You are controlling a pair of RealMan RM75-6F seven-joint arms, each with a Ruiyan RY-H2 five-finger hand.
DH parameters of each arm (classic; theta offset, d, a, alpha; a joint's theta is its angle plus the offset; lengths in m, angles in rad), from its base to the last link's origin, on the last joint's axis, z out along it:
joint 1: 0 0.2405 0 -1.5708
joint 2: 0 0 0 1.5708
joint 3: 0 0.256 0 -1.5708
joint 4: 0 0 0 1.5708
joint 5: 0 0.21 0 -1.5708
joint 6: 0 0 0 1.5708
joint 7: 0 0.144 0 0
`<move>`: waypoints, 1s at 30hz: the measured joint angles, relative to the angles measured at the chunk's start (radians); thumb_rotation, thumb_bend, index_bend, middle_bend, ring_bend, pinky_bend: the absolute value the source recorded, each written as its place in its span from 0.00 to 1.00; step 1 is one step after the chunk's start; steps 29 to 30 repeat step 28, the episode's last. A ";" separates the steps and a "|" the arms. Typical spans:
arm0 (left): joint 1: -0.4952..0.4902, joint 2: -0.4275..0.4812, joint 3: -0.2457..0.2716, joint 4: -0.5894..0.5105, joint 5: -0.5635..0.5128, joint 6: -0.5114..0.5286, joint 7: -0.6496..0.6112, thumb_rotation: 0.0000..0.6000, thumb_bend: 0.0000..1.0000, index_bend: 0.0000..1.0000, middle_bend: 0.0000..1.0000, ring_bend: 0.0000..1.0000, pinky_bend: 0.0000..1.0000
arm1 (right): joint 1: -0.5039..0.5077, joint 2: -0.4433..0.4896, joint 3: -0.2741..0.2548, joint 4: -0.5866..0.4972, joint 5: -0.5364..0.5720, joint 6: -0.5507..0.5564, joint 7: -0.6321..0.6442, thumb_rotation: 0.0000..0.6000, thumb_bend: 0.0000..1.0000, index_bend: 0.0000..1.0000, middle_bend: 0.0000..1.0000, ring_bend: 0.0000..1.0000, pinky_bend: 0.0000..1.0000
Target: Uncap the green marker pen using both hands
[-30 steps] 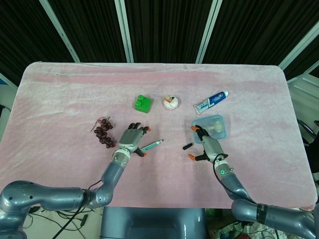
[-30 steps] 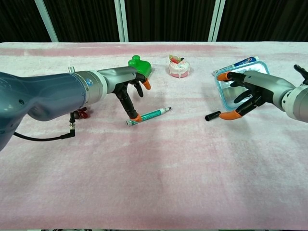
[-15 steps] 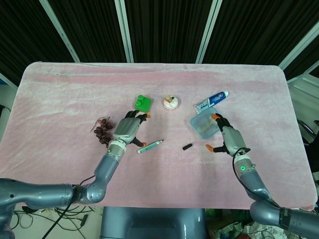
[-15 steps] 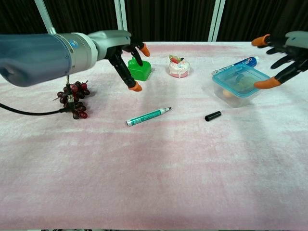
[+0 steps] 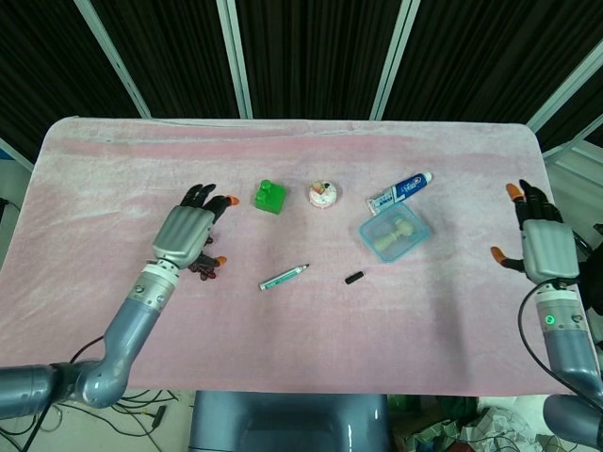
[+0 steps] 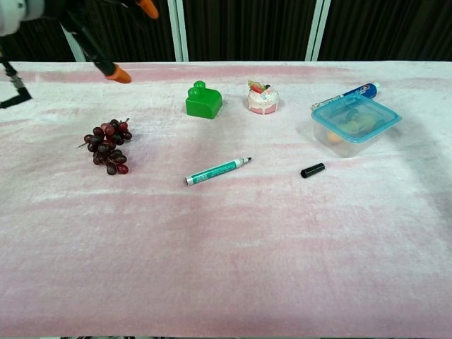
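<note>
Head view shows the green marker pen (image 5: 284, 277) lying uncapped beside its black cap (image 5: 354, 278), evidently finished, with left hand (image 5: 188, 234) and right hand (image 5: 539, 247) spread empty, well apart.

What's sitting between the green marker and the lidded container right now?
Only the black cap lies between the green marker and the lidded container, apart from both, on bare cloth; clearest in the chest view.

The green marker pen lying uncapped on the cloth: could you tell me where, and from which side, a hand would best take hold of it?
Probably the middle of the barrel of the green marker pen, pinched from above across its width. It lies flat on the pink cloth, dark tip pointing toward the black cap, with free space on both long sides. The left hand is nearer.
</note>
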 measured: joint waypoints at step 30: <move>0.740 0.126 0.353 0.324 0.641 0.601 -0.519 1.00 0.09 0.18 0.16 0.00 0.00 | -0.371 -0.012 -0.229 -0.042 -0.446 0.363 0.056 1.00 0.13 0.03 0.00 0.04 0.17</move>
